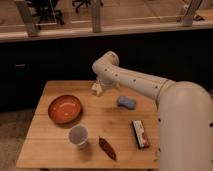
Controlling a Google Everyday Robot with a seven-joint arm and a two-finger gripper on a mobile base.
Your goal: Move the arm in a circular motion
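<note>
The large white arm [145, 85] reaches from the lower right across the wooden table [50, 145] to an elbow joint [106, 64] at the table's far edge, with rows of small dark dots along it. My gripper [97, 89] hangs down from that joint, low over the far middle of the table, left of a blue sponge [126, 102]. Nothing shows in it.
An orange bowl [65, 108] sits at the left. A white cup [78, 136] stands near the front. A dark red chili-shaped object [107, 148] lies beside it. A snack bar [140, 134] lies at the right. A dark counter and window rail run behind the table.
</note>
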